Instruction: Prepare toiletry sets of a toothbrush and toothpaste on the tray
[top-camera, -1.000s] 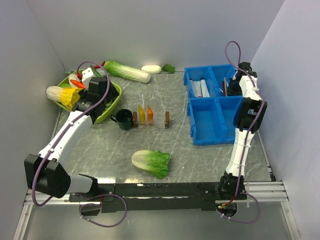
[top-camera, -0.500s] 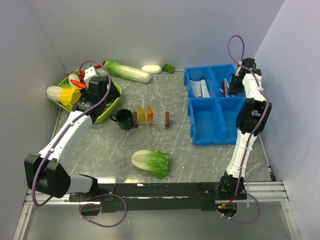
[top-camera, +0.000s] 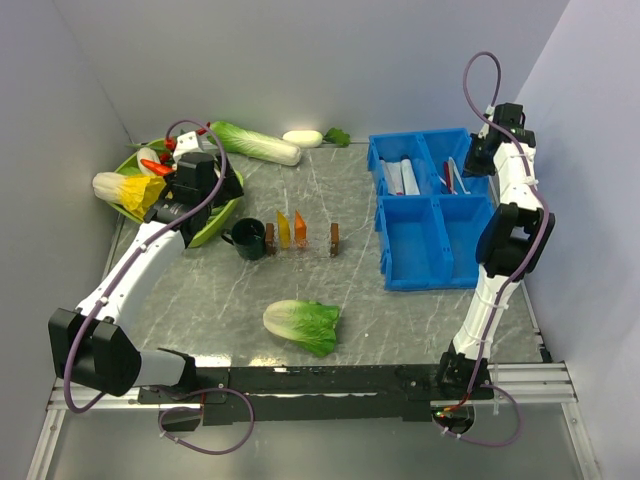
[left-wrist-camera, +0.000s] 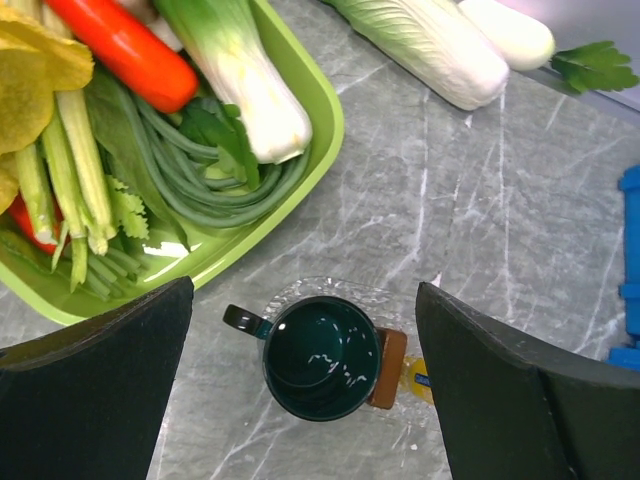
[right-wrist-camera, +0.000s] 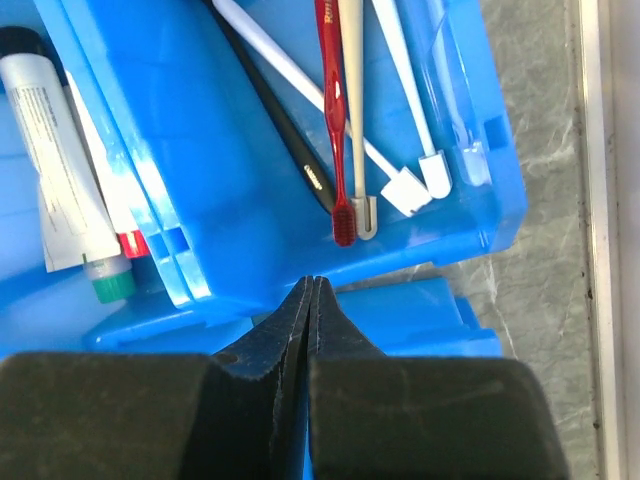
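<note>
Several toothbrushes, one red (right-wrist-camera: 333, 120), one pale (right-wrist-camera: 352, 100), others white and black, lie in the back right compartment of the blue bin (top-camera: 452, 175). White toothpaste tubes (right-wrist-camera: 50, 150) lie in the compartment to its left (top-camera: 400, 178). A small yellow tube (top-camera: 283, 230) and an orange tube (top-camera: 300, 230) stand on a clear tray (top-camera: 318, 245) with brown end blocks; the yellow one shows in the left wrist view (left-wrist-camera: 418, 374). My right gripper (right-wrist-camera: 312, 283) is shut and empty, raised over the toothbrush compartment (top-camera: 478, 160). My left gripper (left-wrist-camera: 303, 290) is open and empty, high above the tray's left end (top-camera: 222, 192).
A dark green mug (left-wrist-camera: 322, 357) sits at the tray's left end (top-camera: 246, 239). A green basket (left-wrist-camera: 325, 120) of vegetables stands at the back left. A napa cabbage (top-camera: 302, 326) lies near the front. Another cabbage (top-camera: 255, 143) and a white radish (top-camera: 302, 138) lie at the back.
My right gripper has risen and moved back and to the right, over the toothbrush compartment, still shut. My left arm has barely shifted.
</note>
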